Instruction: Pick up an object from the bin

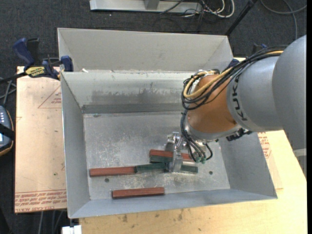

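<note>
landmark: dark green bar (150, 168), lying flat on the bin (73, 145) floor, long axis running left-right in the camera view. all places below are given from this bar.
my claw (174, 159): down at floor level, right at the dark green bar's right end.
claw state: cannot tell whether apart or together; my own wrist hardware blocks the tips from above.
short red bar (160, 154): just behind the dark green bar's right end, roughly parallel to it; it runs under my claw and its right end shows on the far side. this is the thing my claw is over. whether it is clamped cannot be read.
green piece (190, 169): past the dark green bar's right end, on the far side of my claw, in line with the bar; whether it is one piece with the bar i cannot tell.
long red-brown bar (113, 171): off the dark green bar's left end, in line with it, the ends meeting or nearly so.
second red-brown bar (138, 193): in front of the dark green bar, toward the bin's near wall, parallel and clearly apart.
orange cover (209, 116): on my wrist, behind and to the right of the dark green bar, above the floor.
cables (194, 89): looped over the orange cover's back edge.
</note>
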`<state>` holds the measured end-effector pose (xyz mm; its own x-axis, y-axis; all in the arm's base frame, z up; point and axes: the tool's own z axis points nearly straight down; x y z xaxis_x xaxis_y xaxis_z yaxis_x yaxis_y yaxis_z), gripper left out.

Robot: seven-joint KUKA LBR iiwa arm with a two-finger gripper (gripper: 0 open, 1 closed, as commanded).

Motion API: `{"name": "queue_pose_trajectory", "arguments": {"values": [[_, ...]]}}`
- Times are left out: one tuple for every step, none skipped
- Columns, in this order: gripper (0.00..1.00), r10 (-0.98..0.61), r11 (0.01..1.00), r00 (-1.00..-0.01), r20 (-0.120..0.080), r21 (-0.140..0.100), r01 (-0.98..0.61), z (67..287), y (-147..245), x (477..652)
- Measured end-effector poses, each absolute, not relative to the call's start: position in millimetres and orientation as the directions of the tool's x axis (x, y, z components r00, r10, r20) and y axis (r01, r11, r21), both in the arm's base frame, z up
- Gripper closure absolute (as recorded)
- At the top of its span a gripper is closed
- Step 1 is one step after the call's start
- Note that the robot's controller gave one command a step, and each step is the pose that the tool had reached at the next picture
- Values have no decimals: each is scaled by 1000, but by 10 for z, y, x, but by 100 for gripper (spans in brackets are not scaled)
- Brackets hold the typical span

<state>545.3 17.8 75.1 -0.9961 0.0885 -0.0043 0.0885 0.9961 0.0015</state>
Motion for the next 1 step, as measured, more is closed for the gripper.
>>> {"name": "queue_pose_trajectory", "arguments": {"values": [[100,22,1000,-1000,-5,1,22,2283,147,5381]]}}
